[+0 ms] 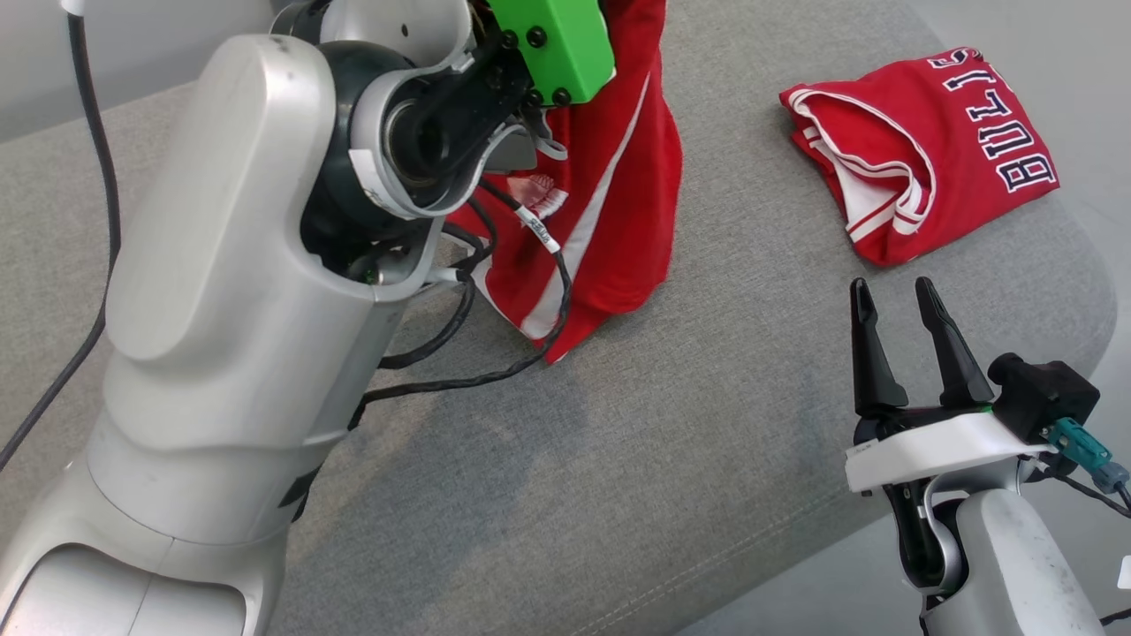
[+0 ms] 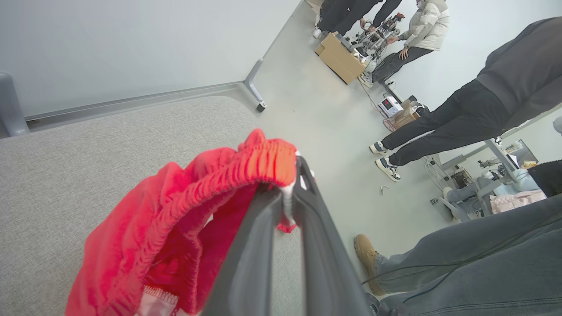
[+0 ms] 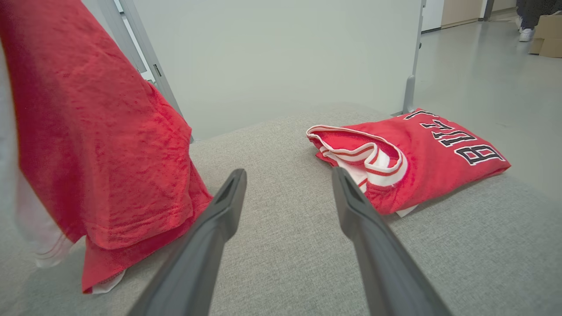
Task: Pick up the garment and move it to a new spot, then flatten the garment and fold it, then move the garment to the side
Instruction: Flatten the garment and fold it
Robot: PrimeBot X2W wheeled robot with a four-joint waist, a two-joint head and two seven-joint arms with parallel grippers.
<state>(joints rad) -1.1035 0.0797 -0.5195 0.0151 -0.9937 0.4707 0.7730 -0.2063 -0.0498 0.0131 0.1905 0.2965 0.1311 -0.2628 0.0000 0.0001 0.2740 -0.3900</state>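
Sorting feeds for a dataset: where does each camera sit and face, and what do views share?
Head view: on the head, facing down at the grey upholstered surface; pale left forearm, open right pincer.
Left wrist view: along left pincer, shut on red elasticated shorts, toward floor, people.
Right wrist view: along its fingers, toward a folded red lettered jersey.
Shared: head and right wrist show both garments.

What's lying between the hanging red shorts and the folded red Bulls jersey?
Nothing: only bare grey fabric cushion lies there, in the head view.
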